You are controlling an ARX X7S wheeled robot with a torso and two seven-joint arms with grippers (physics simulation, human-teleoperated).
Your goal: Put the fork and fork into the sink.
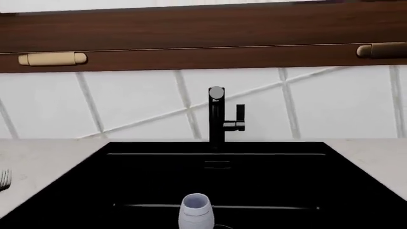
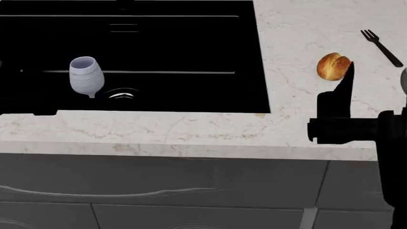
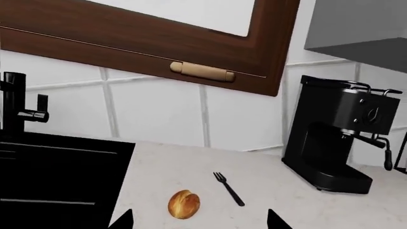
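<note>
Head view, fork: the fork lay flat on the pale worktop, well to the right of the sink, tines pointing away from the robot; nothing touched it, so it was not yet picked up.
Bread roll: a bread roll sat between the sink and the fork, nearer the fork, just beside it.
Right gripper: the right gripper hung on the near side of the roll, short of the fork, probably lined up for a reach. In the right wrist view two finger tips stood well apart, so the jaws were released and empty.
Sink: the basin held a pale glass near the ringed drain; no fork showed inside.
Left side: the left wrist view faced the tap across the sink; tines of some cutlery peeked in at the worktop's edge left of the sink.
Left gripper: not in sight; I cannot tell its state.
</note>
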